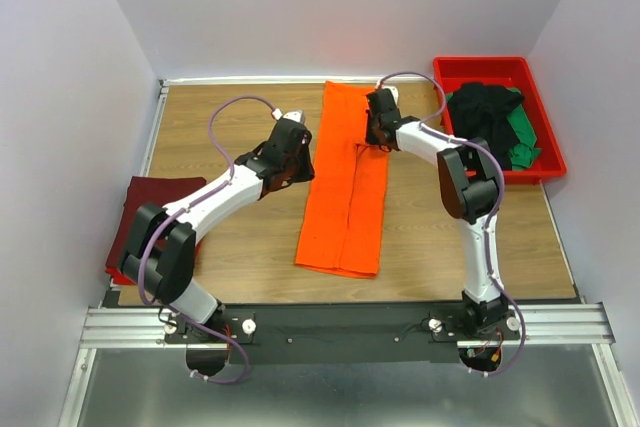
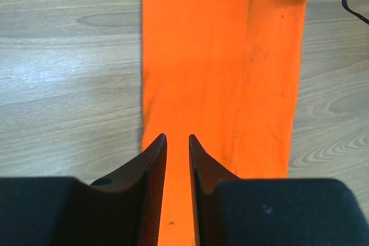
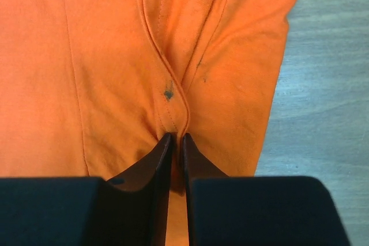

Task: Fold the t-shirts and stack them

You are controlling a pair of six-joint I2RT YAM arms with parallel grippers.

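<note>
Right wrist view: the right end effector (image 3: 176,136) has its two dark, ribbed fingers (image 3: 158,165) clenched almost together on a raised ridge of the orange t-shirt (image 3: 98,61), where a stitched hem runs down into the tips. The knit is soft and matte, with shallow creases and a few small dark specks near the hem. Grey-brown wood-grain desk (image 3: 328,84) shows beyond the cloth's right edge.

Left wrist view: the left end effector (image 2: 177,137) hangs over the near left border of the same shirt. Its fingers stand a narrow slit apart with orange showing through, and I cannot tell whether they grip the cloth or merely sit above it.

From the top camera, the orange shirt lies in the middle of the desk as a long, narrow strip running from the far edge toward the arms, its side flaps folded inward and meeting along the length. A maroon t-shirt (image 1: 150,202) lies at the left edge, partly hidden by the left arm. At the far right, a rigid red tray (image 1: 480,61) holds a crumpled black t-shirt (image 1: 485,107) over a green t-shirt (image 1: 525,147), mostly covered.
</note>
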